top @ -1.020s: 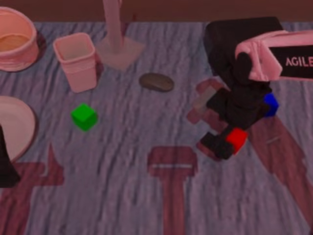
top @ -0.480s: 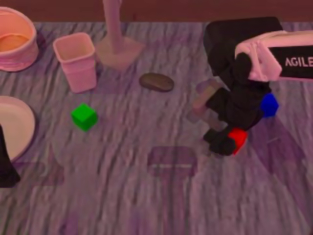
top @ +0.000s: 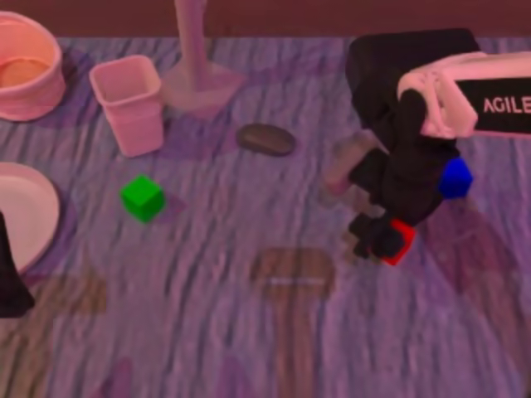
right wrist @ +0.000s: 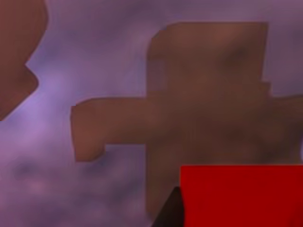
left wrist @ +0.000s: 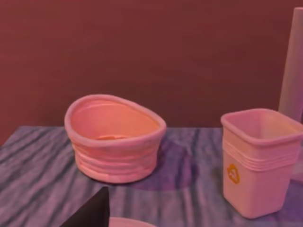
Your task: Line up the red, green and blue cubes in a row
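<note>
My right gripper point(top: 383, 239) is shut on the red cube point(top: 401, 243), right of the table's middle. In the right wrist view the red cube point(right wrist: 241, 196) fills the lower corner with one dark fingertip point(right wrist: 168, 215) against its side, above a shadow on the table. The blue cube point(top: 456, 177) sits just behind and to the right, partly covered by the right arm. The green cube point(top: 142, 198) stands alone on the left half of the table. My left arm point(top: 8, 278) is parked at the left edge.
A pink bowl point(top: 29, 70) point(left wrist: 113, 137) and a pink cup point(top: 129, 104) point(left wrist: 258, 161) stand at the back left, with a plate point(top: 25, 211) at the left edge. A post on a square base point(top: 199, 79), a dark oval object point(top: 265, 139) and a black block point(top: 398, 58) line the back.
My right gripper with the red cube has shifted slightly left and toward the front. The green and blue cubes and the left arm have not moved.
</note>
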Robot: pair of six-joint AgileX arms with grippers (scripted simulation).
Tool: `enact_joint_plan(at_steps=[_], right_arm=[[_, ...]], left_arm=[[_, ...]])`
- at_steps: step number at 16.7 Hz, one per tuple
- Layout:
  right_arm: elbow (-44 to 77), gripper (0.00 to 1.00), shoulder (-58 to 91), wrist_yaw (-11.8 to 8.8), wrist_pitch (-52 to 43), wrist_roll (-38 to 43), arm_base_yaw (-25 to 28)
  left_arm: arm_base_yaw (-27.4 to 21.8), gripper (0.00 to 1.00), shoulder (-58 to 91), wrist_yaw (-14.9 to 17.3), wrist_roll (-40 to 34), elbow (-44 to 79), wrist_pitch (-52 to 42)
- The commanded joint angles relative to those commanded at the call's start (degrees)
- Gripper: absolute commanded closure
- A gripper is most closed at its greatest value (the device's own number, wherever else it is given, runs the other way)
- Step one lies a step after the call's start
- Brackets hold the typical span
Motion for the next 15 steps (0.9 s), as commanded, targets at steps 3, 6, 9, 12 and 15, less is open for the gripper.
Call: enact_joint_plan(at_steps=[3, 6, 9, 12, 15], right_arm=[[0.55, 1.00, -2.27, -0.74, -1.10, 0.57, -0.05], [2.18, 1.00, -3.06, -0.74, -3.45, 0.63, -0.05], [5.58, 1.00, -5.15, -0.76, -9.46, 0.61, 0.13], [8.46, 1.00, -7.25, -0.79, -14.26, 0.43, 0.43], [8.88, 1.00, -7.62, -0.79, -14.78, 0.43, 0.45]], left_arm=[[0.00, 0.00, 0.00, 0.00, 0.00, 0.00, 0.00], [0.00, 0.00, 0.00, 0.00, 0.00, 0.00, 0.00], [0.00, 0.00, 0.00, 0.00, 0.00, 0.00, 0.00], [0.00, 0.00, 0.00, 0.00, 0.00, 0.00, 0.00], [0.00, 0.00, 0.00, 0.00, 0.00, 0.00, 0.00]])
